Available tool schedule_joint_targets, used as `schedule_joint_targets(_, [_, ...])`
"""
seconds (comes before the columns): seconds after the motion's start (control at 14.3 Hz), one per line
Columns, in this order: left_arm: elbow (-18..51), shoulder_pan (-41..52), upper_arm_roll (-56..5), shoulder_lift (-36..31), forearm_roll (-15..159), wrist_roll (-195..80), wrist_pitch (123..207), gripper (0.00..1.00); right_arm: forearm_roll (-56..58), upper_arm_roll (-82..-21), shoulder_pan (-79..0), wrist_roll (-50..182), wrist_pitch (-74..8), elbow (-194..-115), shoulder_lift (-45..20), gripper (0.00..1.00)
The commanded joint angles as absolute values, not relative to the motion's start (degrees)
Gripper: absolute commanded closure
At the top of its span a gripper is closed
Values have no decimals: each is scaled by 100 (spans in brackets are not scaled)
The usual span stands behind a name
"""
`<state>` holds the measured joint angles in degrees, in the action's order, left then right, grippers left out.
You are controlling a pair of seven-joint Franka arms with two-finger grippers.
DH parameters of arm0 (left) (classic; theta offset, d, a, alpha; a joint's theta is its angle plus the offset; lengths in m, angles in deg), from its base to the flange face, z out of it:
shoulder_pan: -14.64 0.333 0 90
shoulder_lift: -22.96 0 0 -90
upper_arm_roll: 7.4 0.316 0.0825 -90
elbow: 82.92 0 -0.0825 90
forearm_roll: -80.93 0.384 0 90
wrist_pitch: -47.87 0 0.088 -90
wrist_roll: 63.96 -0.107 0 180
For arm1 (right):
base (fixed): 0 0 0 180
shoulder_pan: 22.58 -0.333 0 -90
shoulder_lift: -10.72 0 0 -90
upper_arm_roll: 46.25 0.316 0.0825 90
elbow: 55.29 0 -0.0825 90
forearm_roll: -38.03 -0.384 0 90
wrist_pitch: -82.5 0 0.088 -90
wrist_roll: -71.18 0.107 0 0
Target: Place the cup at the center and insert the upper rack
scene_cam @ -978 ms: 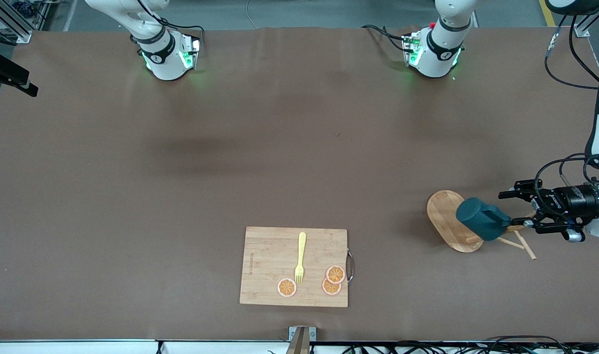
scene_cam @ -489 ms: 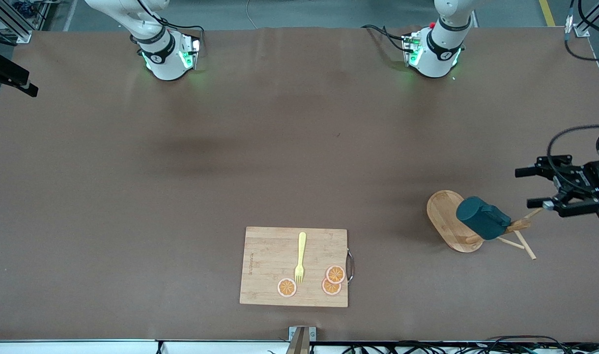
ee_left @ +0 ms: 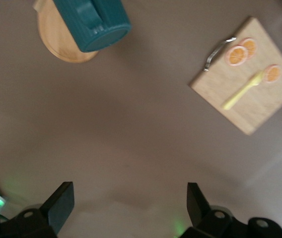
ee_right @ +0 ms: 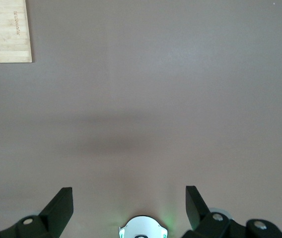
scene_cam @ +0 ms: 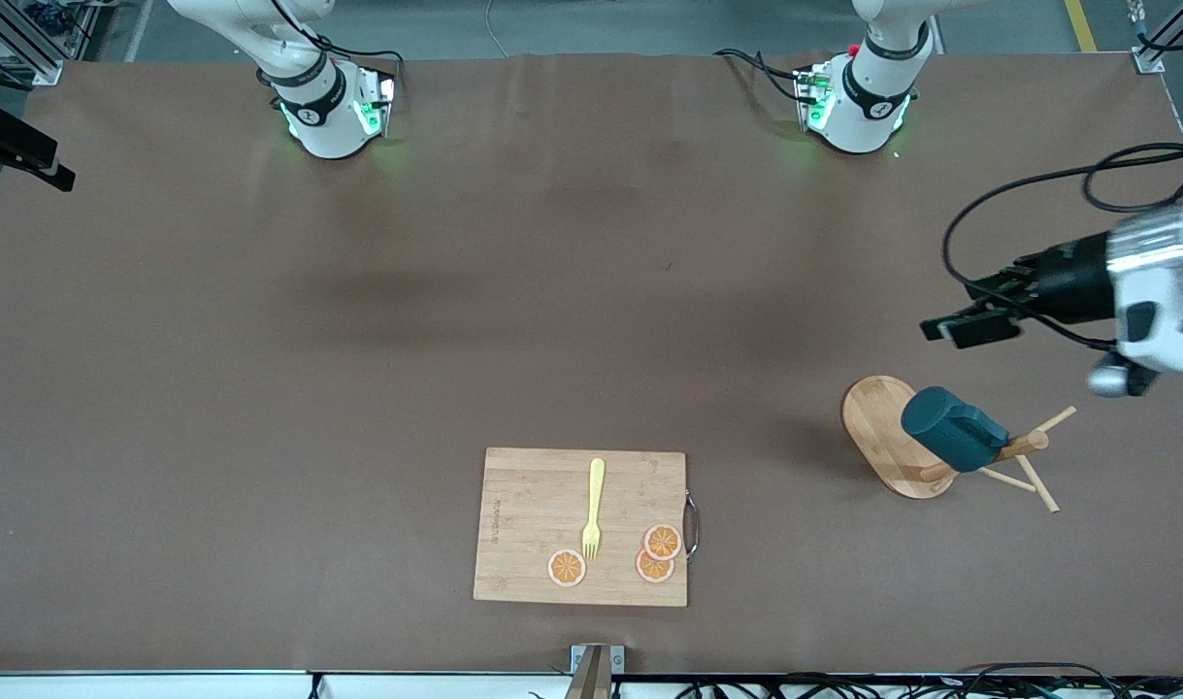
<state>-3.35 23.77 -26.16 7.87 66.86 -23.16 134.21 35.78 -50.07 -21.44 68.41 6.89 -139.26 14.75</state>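
While the right arm waits at the front view's left edge, the left gripper (scene_cam: 968,325) hangs empty, fingers spread, over the table's (scene_cam: 552,291) left-arm end. Beneath it the dark teal cylindrical cup (scene_cam: 952,442) sits on the light wooden upper rack (scene_cam: 882,427), lying on its side.

Left wrist view: cup (ee_left: 92,22), rack base (ee_left: 56,42), bamboo cutting board (ee_left: 260,106).

Right wrist view: right gripper (ee_right: 128,206) spread, empty, above bare table (ee_right: 156,109).

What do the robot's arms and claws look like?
Both arms are glossy white with black bands and glowing green lights at their bases. The left claw is black on a silver wrist with looping black cables, and its flat dark fingers show in its wrist view. The right claw has matching dark fingers.
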Motion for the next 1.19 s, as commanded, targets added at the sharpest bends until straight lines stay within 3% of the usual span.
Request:
schedule_joint_targets(0.0, [-338,2176,-3005,854,8069,-2780,13445,0,3610,-4933,-2038,6776,691,-14001,1538,0])
schedule_joint_targets(0.14, [-329,2176,-3340,1003,8993,-3431,13436,0,3619,-4941,-2038,6776,691,-14010,1538,0])
schedule_joint_targets(0.35, [-286,2140,-3210,1459,9262,-4450,13497,0,3618,-4941,-2038,6776,691,-14001,1538,0])
schedule_joint_targets(0.49, [-224,2149,-2852,1758,9157,-5162,13462,0,3619,-4941,-2038,6767,691,-14010,1538,0])
schedule_joint_targets(0.7, [442,1702,-1955,2453,8727,-5666,13453,0,3750,-4941,-2055,6723,683,-14001,1538,0])
schedule_joint_targets(1.12, [1208,1675,-1645,3052,8190,-5543,13480,0,3856,-4924,-2082,6723,682,-14001,1538,0])
